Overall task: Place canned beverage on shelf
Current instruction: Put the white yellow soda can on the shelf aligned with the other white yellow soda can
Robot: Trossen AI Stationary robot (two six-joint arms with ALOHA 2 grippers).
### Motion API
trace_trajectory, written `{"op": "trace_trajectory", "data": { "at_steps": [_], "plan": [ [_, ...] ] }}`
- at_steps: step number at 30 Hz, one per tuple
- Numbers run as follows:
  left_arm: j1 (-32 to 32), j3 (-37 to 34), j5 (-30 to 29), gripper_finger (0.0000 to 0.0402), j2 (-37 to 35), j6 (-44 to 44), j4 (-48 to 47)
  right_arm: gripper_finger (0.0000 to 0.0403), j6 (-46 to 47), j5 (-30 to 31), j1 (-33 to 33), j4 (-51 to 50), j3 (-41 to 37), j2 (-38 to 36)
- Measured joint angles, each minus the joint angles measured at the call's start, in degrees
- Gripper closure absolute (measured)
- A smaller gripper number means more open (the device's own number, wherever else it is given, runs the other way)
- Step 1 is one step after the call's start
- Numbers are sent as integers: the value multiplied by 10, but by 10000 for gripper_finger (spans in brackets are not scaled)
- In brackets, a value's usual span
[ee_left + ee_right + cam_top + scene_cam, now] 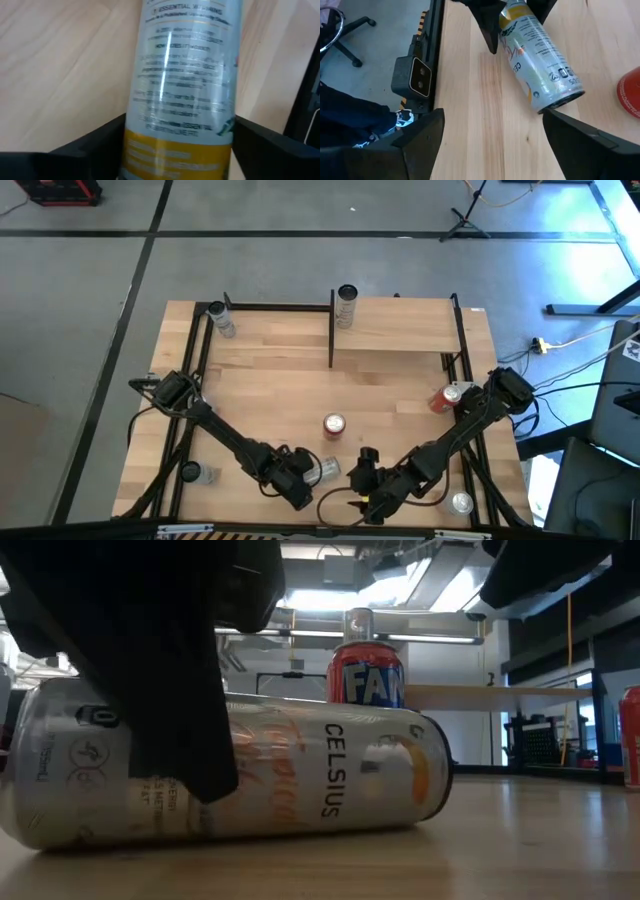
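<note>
A silver Celsius can (326,468) lies on its side on the wooden table near the front edge; it also shows in the low view (330,780). My left gripper (312,471) is closing on it. My right gripper (366,467) is open and empty just right of the can, with its fingers wide apart in the right wrist view (492,150). The light-wood shelf (400,325) stands on black posts at the far right. A silver can (346,305) stands on the shelf's left end. My left gripper has the can's two long sides (150,135) between its two fingers (100,142), on the half toward the table's left. The fingers slant down from the left and reach down across the can. The can lies level with its side on the table.
A red Fanta can (333,425) stands upright mid-table, just beyond the Celsius can. Another red can (447,398) is by the right arm. Silver cans stand at the far left (220,320), near left (195,473) and near right (460,502). Black frame rails run along the table's edges.
</note>
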Motion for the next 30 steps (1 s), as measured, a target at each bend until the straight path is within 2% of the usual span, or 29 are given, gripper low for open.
{"op": "trace_trajectory", "data": {
  "at_steps": [5,10,13,17,21,26,30],
  "plan": [
    [-1,3,18,182,-15,41,-2,75,14,-1,0,0,2,-3],
    [-14,21,18,183,-103,94,3,75,0,-19,1,-35,51,-41],
    [-18,25,-16,183,-179,125,6,75,-37,-13,1,-77,99,-70],
    [-14,24,-86,183,-276,186,-4,75,-98,52,-8,-158,180,-106],
    [7,26,-114,183,-360,266,10,75,-148,149,-23,-220,264,-134],
    [49,25,-100,183,-421,382,42,75,-255,268,-54,-215,335,-147],
    [97,26,-51,183,-453,445,83,75,-308,280,-103,-169,352,-147]
  ]
}}
